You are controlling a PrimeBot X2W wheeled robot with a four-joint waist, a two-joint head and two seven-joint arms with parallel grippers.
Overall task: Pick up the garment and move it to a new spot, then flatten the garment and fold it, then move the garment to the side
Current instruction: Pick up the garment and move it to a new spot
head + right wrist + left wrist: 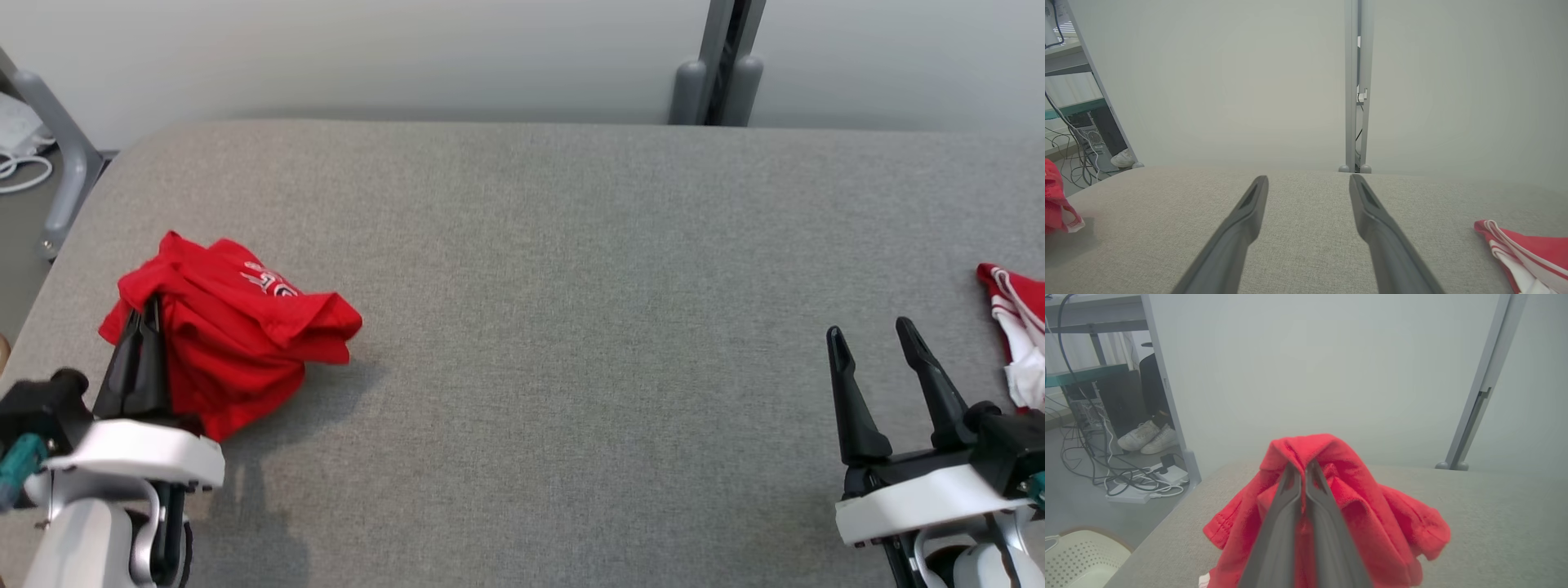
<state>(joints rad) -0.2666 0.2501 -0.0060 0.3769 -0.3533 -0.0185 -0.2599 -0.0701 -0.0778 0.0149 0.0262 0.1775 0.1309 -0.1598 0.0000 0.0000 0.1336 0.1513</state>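
Over table [571,245] left side | left pincer [149,309] pinching red garment [245,327] | right pincer [869,328] spread | red-white cloth [1024,343] far right

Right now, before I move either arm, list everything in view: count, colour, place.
red garment: one, red with white print, bunched, held up over the table's left part
second garment: one, red and white, at the table's right edge
table: one, grey, under both garments
post: one, grey, behind the table
shoes: one pair, white, floor beyond the table's left end
cables: several, black and white, floor near the shoes
left gripper: one, dark, shut on the red garment
right gripper: one, dark, open, empty, lower right
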